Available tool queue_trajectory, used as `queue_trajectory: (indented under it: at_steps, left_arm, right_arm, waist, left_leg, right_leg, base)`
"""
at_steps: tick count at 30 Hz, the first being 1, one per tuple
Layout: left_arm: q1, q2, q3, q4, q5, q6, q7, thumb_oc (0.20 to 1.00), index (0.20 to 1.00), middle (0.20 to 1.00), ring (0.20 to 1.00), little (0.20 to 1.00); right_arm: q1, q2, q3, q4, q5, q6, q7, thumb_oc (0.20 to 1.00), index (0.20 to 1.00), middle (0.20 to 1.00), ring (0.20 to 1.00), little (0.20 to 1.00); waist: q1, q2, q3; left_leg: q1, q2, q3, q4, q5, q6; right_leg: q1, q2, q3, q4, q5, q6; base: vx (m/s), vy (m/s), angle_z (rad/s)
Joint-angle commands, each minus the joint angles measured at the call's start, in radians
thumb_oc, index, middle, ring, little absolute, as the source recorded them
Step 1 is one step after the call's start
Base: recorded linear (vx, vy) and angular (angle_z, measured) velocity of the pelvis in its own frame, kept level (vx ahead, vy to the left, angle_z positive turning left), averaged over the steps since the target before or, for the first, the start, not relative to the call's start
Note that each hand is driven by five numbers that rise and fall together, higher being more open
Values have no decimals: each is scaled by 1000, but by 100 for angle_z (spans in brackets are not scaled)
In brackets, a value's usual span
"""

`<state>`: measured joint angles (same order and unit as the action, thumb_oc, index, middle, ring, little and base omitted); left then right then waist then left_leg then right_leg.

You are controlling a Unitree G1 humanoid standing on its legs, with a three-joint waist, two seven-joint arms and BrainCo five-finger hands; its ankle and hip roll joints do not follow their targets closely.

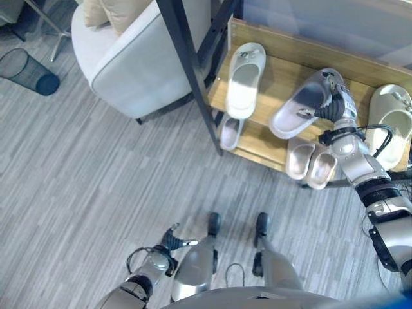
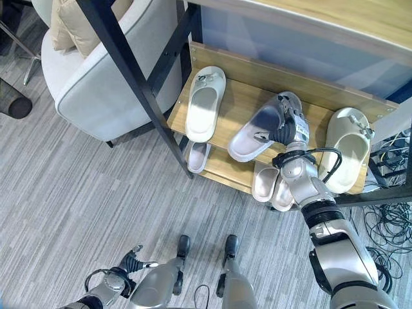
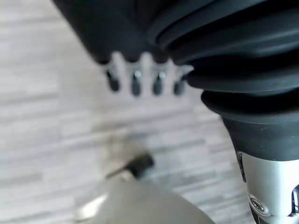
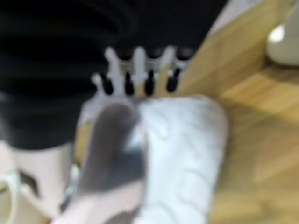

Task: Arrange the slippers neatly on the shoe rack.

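Note:
My right hand is open at the toe end of a pale grey slipper, which lies slantwise over the upper shelf of the wooden shoe rack, heel past the front edge. In the right wrist view its fingers are spread open by the grey slipper. A white slipper lies on the same shelf to the left, a cream one to the right. On the lower shelf sit a pale pair and a single slipper. My left hand hangs open, low at my side.
A black slanted rack post crosses in front of the shelf's left end. A white armchair stands left of the rack, and a black mesh bin stands further left. Cables lie on the floor at the right.

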<state>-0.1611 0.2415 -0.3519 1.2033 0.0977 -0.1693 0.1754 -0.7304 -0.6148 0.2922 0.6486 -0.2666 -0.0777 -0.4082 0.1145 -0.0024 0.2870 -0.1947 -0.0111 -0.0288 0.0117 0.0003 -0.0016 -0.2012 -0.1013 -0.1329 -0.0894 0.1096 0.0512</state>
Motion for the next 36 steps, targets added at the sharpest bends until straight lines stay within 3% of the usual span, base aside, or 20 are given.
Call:
queue_trajectory:
  at_steps: [1,5,6,7,8,18,19,20,23,26,29,31,33,34,36]
  left_arm:
    - [-29,30,-17,28,-32,-22,37,1000,1000,1000,1000,1000]
    - [-27,32,-39,6,-49,-32,56,1000,1000,1000,1000,1000]
    - [-32,29,-47,6,-59,-33,66,1000,1000,1000,1000,1000]
    - [-32,29,-47,6,-59,-33,66,1000,1000,1000,1000,1000]
    - [-38,28,-55,7,-64,-33,72,1000,1000,1000,1000,1000]
    - [-45,11,-53,33,-78,-22,78,1000,1000,1000,1000,1000]
    - [-46,6,-52,32,-74,-16,83,1000,1000,1000,1000,1000]
    - [-40,-5,-9,2,-95,-11,72,1000,1000,1000,1000,1000]
    - [-31,-5,-4,-9,-90,-11,73,1000,1000,1000,1000,1000]
    - [-7,7,48,-20,-42,6,66,1000,1000,1000,1000,1000]
    - [11,20,78,-28,-40,2,57,1000,1000,1000,1000,1000]
    - [22,24,97,-43,-56,-3,53,1000,1000,1000,1000,1000]
    - [33,28,110,-61,-67,-7,57,1000,1000,1000,1000,1000]
    - [38,30,117,-66,-75,-6,54,1000,1000,1000,1000,1000]
    - [47,34,131,-61,-85,-8,51,1000,1000,1000,1000,1000]
  right_arm:
    - [-71,-40,13,67,-19,12,-72,1000,1000,1000,1000,1000]
    - [-155,-57,66,249,-12,39,-76,1000,1000,1000,1000,1000]
    - [-191,-54,90,325,-7,51,-80,595,595,595,595,595]
    - [-191,-54,91,325,-7,50,-80,511,511,511,511,511]
    - [-218,-50,106,379,9,55,-79,200,200,200,200,200]
    - [-143,-15,75,368,85,32,-76,200,200,200,200,200]
    - [-70,31,-42,229,219,-24,-127,200,200,200,200,200]
    - [104,93,-208,-18,261,-96,-201,200,200,200,200,200]
    - [175,115,-251,-97,248,-104,-209,200,200,200,200,200]
    - [413,181,-292,-292,266,-169,-88,200,200,200,200,200]
    - [538,205,-306,-357,280,-189,-17,200,200,200,200,200]
    - [638,263,-314,-374,328,-205,24,200,200,200,200,200]
    - [665,274,-291,-386,328,-204,49,200,200,200,200,200]
    - [680,274,-277,-396,328,-205,61,200,200,200,200,200]
    - [715,260,-237,-435,298,-213,94,200,200,200,200,200]
  waist:
    - [18,-69,-38]
    - [31,-65,-33]
    - [35,-63,-31]
    - [35,-62,-31]
    - [39,-61,-29]
    - [30,-60,-30]
    - [24,-58,-26]
    - [9,-53,-16]
    - [7,-55,-16]
    - [-22,-77,-26]
    - [-40,-86,-34]
    - [-68,-78,-35]
    - [-87,-67,-16]
    - [-91,-61,-6]
    - [-105,-42,4]
  left_leg:
    - [-122,-4,-45,94,-42,-34]
    - [-131,-7,-54,92,-36,-37]
    - [-137,-9,-55,93,-34,-39]
    - [-137,-9,-56,93,-34,-39]
    - [-140,-10,-58,95,-32,-40]
    - [-144,-15,-66,97,-35,-40]
    - [-142,-15,-66,97,-38,-38]
    - [-141,-17,-67,103,-49,-32]
    - [-140,-18,-67,114,-56,-30]
    - [-113,-23,-57,152,-93,-19]
    - [-89,-32,-49,160,-107,-11]
    - [-52,-44,-46,157,-118,5]
    - [-27,-49,-33,172,-129,21]
    - [-12,-46,-25,177,-134,27]
    - [38,-39,-24,162,-137,32]
  right_leg:
    - [74,-139,24,76,-59,128]
    - [69,-143,13,76,-55,130]
    - [67,-144,10,75,-52,131]
    - [67,-144,10,75,-52,131]
    - [64,-144,9,76,-51,132]
    - [67,-145,-1,76,-56,133]
    - [68,-145,-1,77,-58,133]
    - [70,-147,-4,84,-57,134]
    - [75,-148,-6,88,-60,135]
    - [103,-156,-5,118,-63,141]
    - [117,-171,-9,146,-52,147]
    - [105,-188,1,240,-26,149]
    - [58,-205,25,347,44,147]
    - [42,-201,39,390,50,144]
    - [6,-164,56,436,3,127]
  base:
    - [4,7,9]
    - [13,6,13]
    - [8,5,4]
    - [0,0,0]
    - [0,0,0]
    - [-1,5,3]
    - [-20,37,3]
    - [-15,34,2]
    - [0,0,0]
    - [56,56,1]
    - [62,123,-2]
    - [66,219,0]
    - [34,170,5]
    - [73,161,-26]
    - [88,113,-40]
